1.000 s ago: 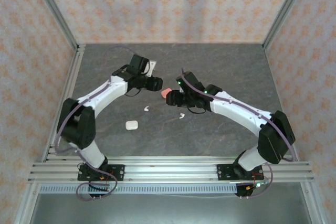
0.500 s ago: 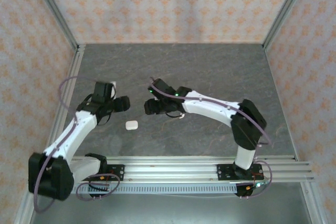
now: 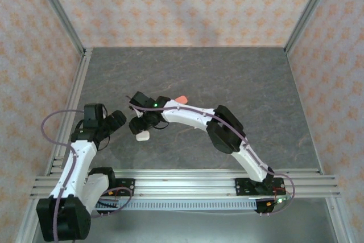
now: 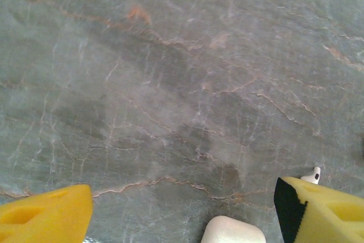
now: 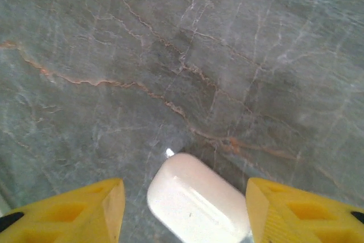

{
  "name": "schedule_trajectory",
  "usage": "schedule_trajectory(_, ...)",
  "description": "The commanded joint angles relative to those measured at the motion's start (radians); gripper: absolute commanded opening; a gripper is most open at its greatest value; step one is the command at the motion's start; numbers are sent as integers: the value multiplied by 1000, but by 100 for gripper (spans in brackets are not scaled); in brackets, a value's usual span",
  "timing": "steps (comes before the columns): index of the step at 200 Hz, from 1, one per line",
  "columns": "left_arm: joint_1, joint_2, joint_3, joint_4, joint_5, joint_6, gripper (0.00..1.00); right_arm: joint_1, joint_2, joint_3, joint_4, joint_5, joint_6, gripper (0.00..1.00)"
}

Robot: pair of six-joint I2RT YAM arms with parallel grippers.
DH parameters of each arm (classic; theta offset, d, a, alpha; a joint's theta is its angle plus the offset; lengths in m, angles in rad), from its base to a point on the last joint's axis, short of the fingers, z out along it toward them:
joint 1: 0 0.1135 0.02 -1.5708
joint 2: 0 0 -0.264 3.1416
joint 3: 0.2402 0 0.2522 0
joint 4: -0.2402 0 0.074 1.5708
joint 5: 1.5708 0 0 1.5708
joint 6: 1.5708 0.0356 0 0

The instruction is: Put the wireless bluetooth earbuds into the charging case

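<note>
Your left gripper (image 4: 182,211) is spread wide with nothing in it, low over the grey marbled surface (image 3: 256,83). One white earbud (image 4: 312,175) lies on the surface, peeking out behind one yellow finger (image 4: 318,209). Your right gripper (image 5: 183,197) is partly open astride the white case (image 5: 196,203), which rests on the surface. I cannot tell if either pad touches it. The pink case (image 3: 181,99) sits apart, beyond the right arm.

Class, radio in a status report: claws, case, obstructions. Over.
Left claw open, empty. Right claw open, flanking the white case, not gripping. Case lid shut. Nothing blocking.
</note>
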Motion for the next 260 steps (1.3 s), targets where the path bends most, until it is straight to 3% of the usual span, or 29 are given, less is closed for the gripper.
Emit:
schedule_trajectory(1, 61, 62, -36, 61, 180, -98, 82, -6, 32, 43, -91, -33, -105, 61)
schedule_trajectory(20, 79, 110, -39, 97, 238, -118, 80, -5, 39, 21, -98, -34, -144, 64)
schedule_trajectory(65, 86, 172, -18, 101, 238, -98, 81, -6, 62, 15, -120, -28, -196, 69)
schedule_trajectory(221, 104, 269, 4, 112, 260, -83, 83, 12, 78, 32, -224, 1, -293, 73)
schedule_trajectory(260, 104, 273, 11, 107, 261, -84, 83, 11, 25, -59, -183, 39, -292, 76)
